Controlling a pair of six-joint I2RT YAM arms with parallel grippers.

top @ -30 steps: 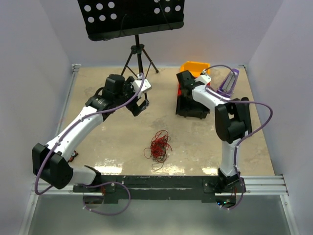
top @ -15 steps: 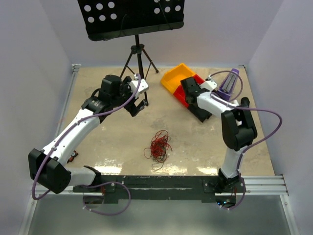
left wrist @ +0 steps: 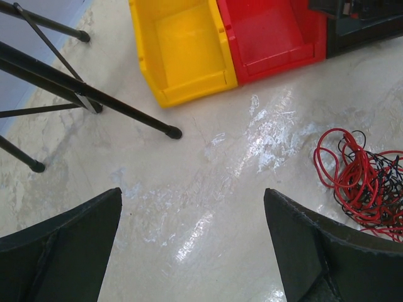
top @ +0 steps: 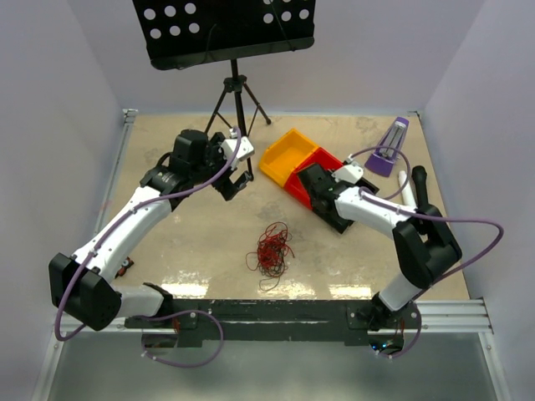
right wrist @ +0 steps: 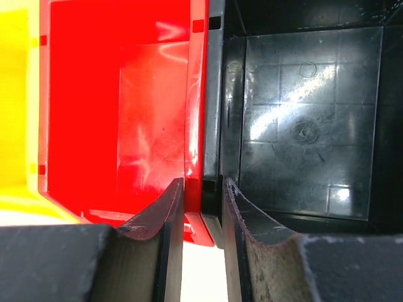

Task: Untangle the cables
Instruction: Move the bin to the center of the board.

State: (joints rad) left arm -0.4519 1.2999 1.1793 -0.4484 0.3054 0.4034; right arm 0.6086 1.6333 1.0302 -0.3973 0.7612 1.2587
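**Bins Clamped by Right Gripper; Cables Left Loose on Table**

The cables (top: 270,251), a loopy clump of thin red and black wires, are seen lying on the table (top: 209,238) near its middle, between the two arms. The clump is touched by neither gripper.

The left gripper (top: 236,185) is held above the table, behind and to the left of the clump. Its jaws are spread wide and nothing is held between them. In the left wrist view the clump is seen at the right edge of the picture, just past the right-hand finger (left wrist: 327,251). The finger is not level with the clump but well above it.

The right gripper (right wrist: 202,189) is clenched on the bins (top: 301,180), which are set in a slanted row behind and to the right of the clump. One finger is placed inside the red bin (right wrist: 113,94) and the other inside the black bin (right wrist: 302,113). The two adjoining walls are pinched between them. The yellow bin (top: 282,156) is set against the far side of the red one. In the top view the black bin is largely hidden by the right arm.

At the back, a music stand (top: 226,29) is carried on a tripod (top: 236,83). A purple object (top: 387,154) is seen at the far right.
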